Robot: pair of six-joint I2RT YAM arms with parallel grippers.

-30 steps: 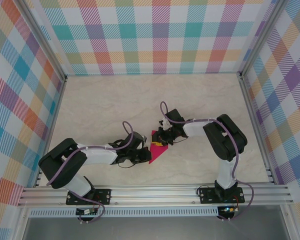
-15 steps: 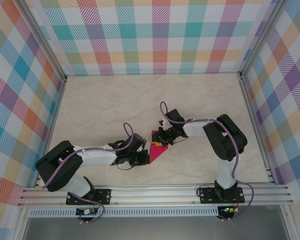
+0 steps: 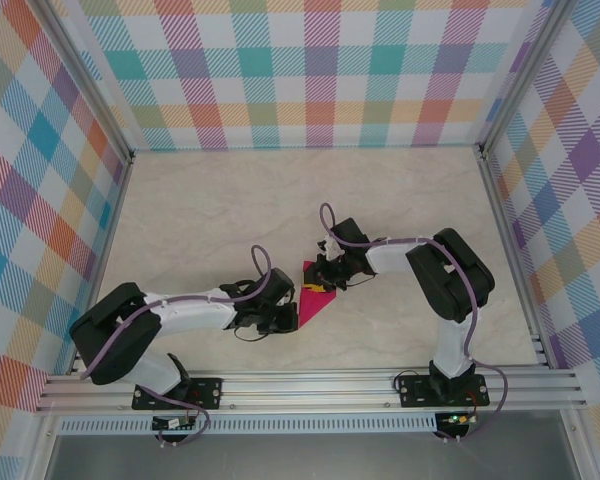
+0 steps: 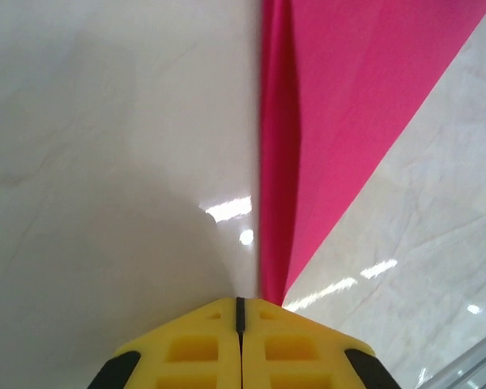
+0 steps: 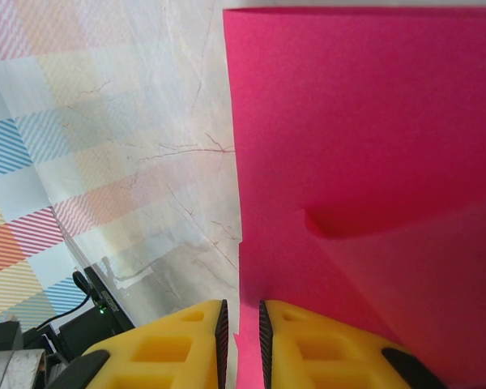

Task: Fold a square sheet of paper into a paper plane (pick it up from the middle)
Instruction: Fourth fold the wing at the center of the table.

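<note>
Where the left jaws come together, the two yellow fingertips (image 4: 194,332) sit pressed flat against each other, with only a hairline seam between them. The pointed end of the pink sheet of paper (image 4: 348,97) stops right at their front edge, slightly right of the seam; whether it is caught there cannot be told. From that point the sheet widens away across the pale marbled worktop (image 4: 105,121), with a raised fold ridge running along its left side. Right jaws: nearly closed, standing over the sheet's straight left edge, with a sliver of pink visible in the narrow slot between the yellow fingertips (image 5: 178,332). Ahead of them the sheet (image 5: 364,121) lies flat, a folded flap overlapping at lower right with a small dent at the flap's corner. To the left of the sheet, a checked wall (image 5: 24,162) rises beyond the worktop. In the top view, the sheet (image 3: 315,303) lies near the middle of the worktop (image 3: 210,210), between the two arms. The left jaws are at its near tip, and the right jaws sit over its far end, hiding part of it. Checked walls (image 3: 310,70) stand on three sides, and an aluminium rail (image 3: 310,385) runs along the near edge.
</note>
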